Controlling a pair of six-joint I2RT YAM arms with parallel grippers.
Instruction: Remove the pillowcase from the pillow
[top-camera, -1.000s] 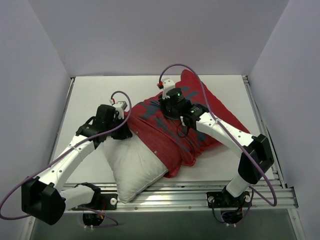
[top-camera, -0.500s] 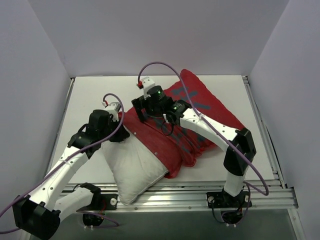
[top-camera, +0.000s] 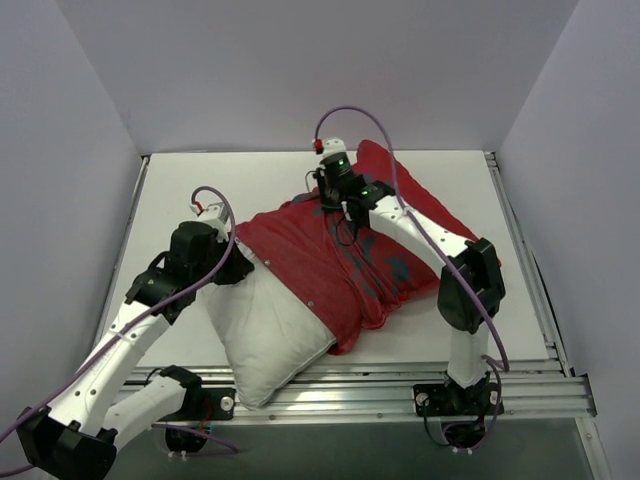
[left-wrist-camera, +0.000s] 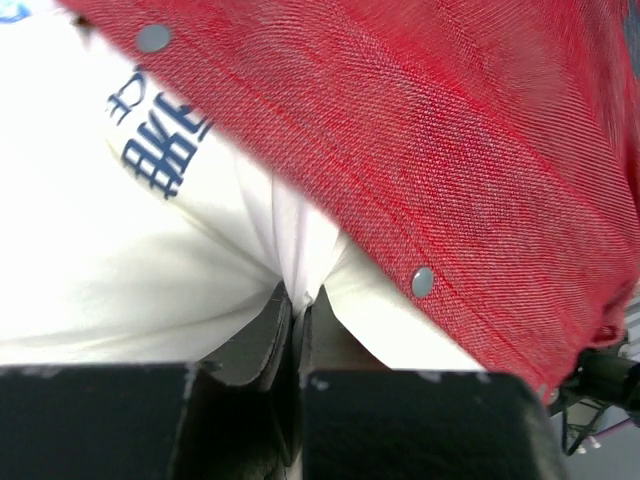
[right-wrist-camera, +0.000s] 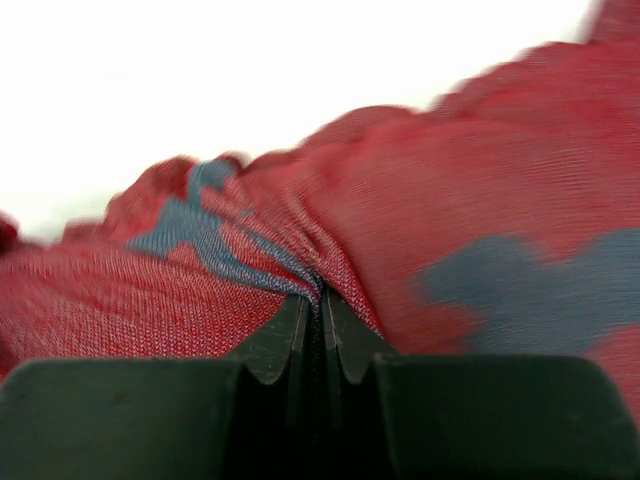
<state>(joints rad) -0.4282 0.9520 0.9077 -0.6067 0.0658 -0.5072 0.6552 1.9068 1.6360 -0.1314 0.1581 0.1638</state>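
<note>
The pillow (top-camera: 265, 335) is lying diagonally on the desk (top-camera: 180, 195), its near white end sticking out of the pillowcase (top-camera: 340, 265), which is covering the far half; the left tool (left-wrist-camera: 297, 300) is pinching a fold of white pillow fabric just below the red hem with its metal snaps (left-wrist-camera: 423, 282); the right tool (right-wrist-camera: 320, 300) is pinching a gathered ridge of the pillowcase near its far edge, jaws pressed together on the cloth.

Red woven pillowcase (top-camera: 330, 270) with dark grey-blue brush-stroke marks and silver snaps (left-wrist-camera: 423, 282). Plain white pillow (top-camera: 265, 335), blue printed lettering (left-wrist-camera: 160, 135) on one patch. Black fingers (right-wrist-camera: 270, 350), white desk (top-camera: 180, 190), purple cables (top-camera: 350, 108) over white-and-black arms (top-camera: 130, 330).
</note>
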